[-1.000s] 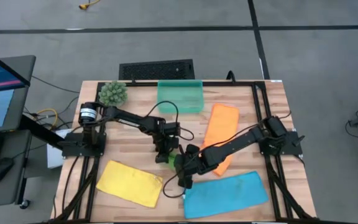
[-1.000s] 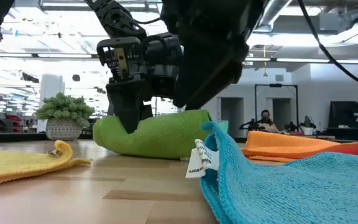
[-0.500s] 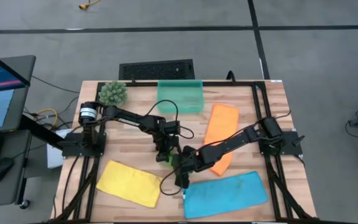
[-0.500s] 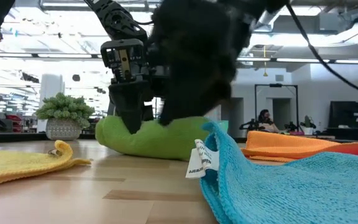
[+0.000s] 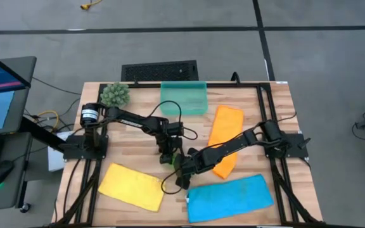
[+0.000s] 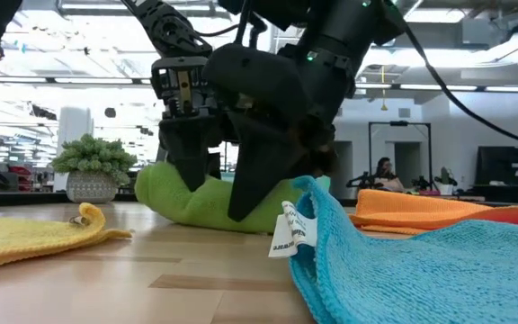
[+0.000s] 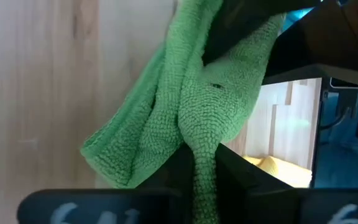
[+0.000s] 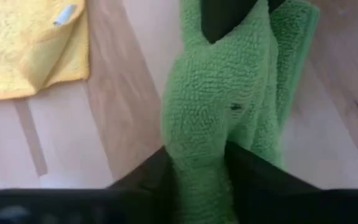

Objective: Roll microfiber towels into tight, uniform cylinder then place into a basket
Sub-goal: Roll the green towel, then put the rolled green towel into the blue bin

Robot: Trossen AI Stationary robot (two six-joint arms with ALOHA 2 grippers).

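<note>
Clearly, both claws, left claw (image 7: 201,168) and right claw (image 8: 197,165), are pinching the soft green microfiber towel (image 6: 218,202), half-rolled mid-desk, while the orange (image 5: 224,130), yellow (image 5: 132,185) and blue (image 5: 230,197) towels are lying flat, and the translucent teal plastic basket (image 5: 183,98) is holding none.

Green towel (image 5: 172,159) mostly hidden under both arms, high view.

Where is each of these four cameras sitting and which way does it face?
High: overhead, looking down on the table and both arms.
Low: table height, level across; both grippers on the green towel.
Left wrist: past the left gripper, pinching green towel.
Right wrist: past the right gripper, straddling it; yellow towel beyond.
All share the green towel.
</note>
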